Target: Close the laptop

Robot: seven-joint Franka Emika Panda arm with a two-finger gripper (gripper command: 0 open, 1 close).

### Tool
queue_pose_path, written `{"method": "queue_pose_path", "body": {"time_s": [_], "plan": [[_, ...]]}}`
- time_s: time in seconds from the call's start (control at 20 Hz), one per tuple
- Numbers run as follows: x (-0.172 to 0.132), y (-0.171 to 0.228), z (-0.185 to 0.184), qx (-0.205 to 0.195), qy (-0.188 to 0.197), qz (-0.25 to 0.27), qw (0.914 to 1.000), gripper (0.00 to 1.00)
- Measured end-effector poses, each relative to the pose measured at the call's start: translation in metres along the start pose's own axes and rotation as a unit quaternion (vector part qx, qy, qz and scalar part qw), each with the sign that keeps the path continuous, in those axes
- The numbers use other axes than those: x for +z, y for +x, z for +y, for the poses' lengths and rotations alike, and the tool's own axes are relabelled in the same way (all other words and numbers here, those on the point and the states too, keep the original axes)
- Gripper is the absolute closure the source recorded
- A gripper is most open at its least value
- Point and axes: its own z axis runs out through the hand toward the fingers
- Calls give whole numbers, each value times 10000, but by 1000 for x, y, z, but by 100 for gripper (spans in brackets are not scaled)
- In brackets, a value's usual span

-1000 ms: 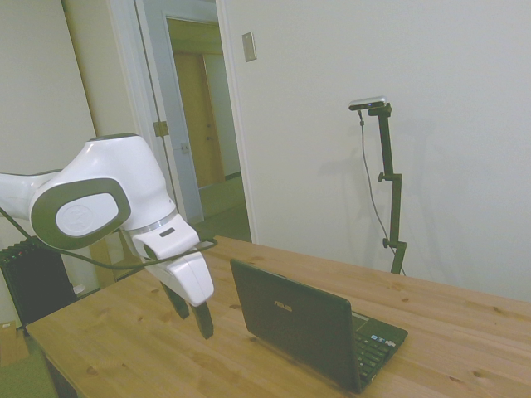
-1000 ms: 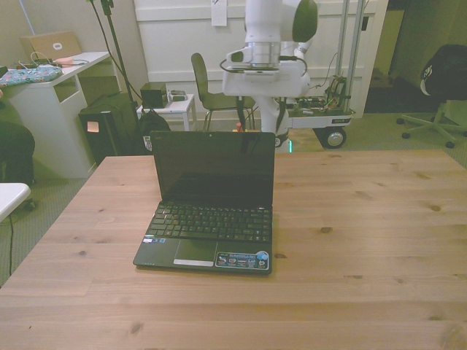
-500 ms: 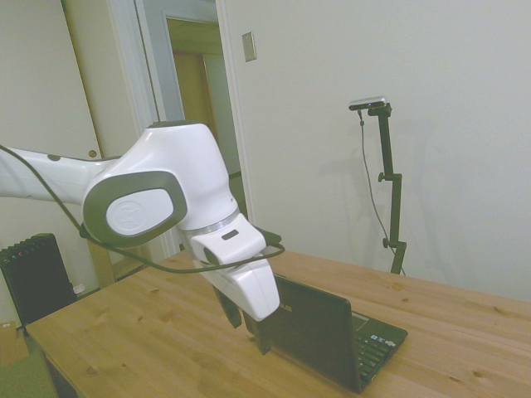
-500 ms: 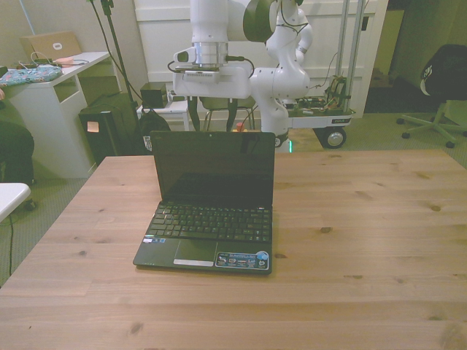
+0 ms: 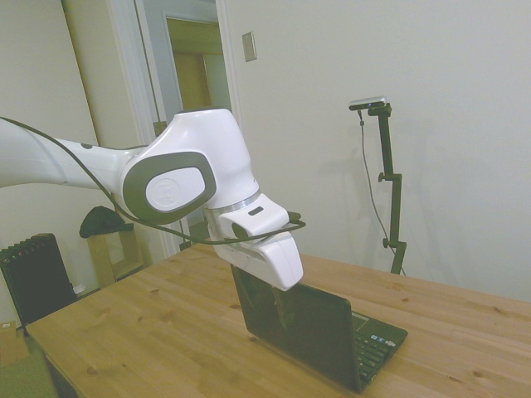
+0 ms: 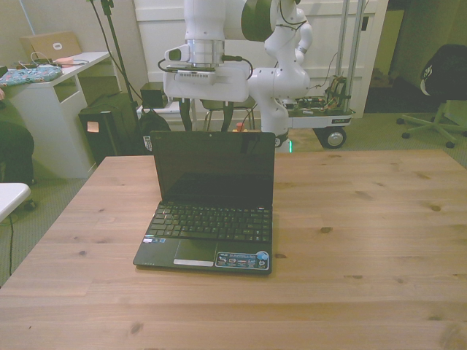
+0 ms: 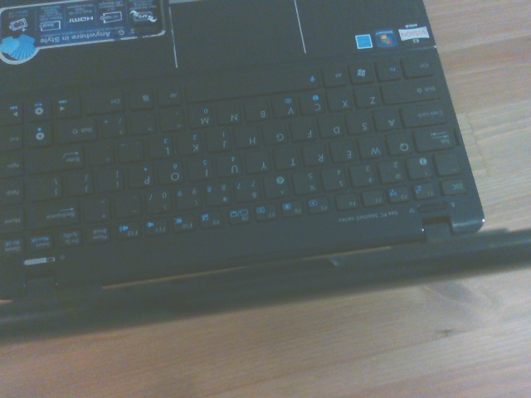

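The laptop (image 6: 208, 200) stood fully open mid-surface (image 6: 365, 240), lid upright; nothing was done yet. My pincer (image 6: 206, 117) hung behind the lid's top edge, fingers apart and empty. The push down remained.

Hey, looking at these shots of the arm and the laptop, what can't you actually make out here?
- Gripper fingers, front view: the laptop screen's top edge covers their tips, so contact with the lid is unclear.
- Gripper, side view: the dark fingers barely show against the dark lid; open or shut cannot be told.
- Lid logo, side view: covered by the arm.
- Sticker text, wrist view: too blurred and small to read.
- Screen hinge strip, wrist view: out of focus.
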Motion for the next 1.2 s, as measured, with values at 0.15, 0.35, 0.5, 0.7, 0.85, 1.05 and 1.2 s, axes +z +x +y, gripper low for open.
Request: {"method": "queue_pose_path", "body": {"time_s": [0.15, 0.35, 0.5, 0.7, 0.85, 1.05, 1.2], "plan": [[1, 6, -7, -15, -6, 12, 10000, 100], [-1, 11, -18, -48, 11, 46, 10000, 100], [-3, 10, -28, -83, 26, 55, 9999, 100], [-1, 22, -33, -33, -5, 38, 10000, 100], [0, 46, -37, 102, -28, 28, 9999, 100], [8, 83, -38, 293, -60, 11, 9996, 100], [25, 112, -45, 346, -102, -20, 9993, 100]]}}
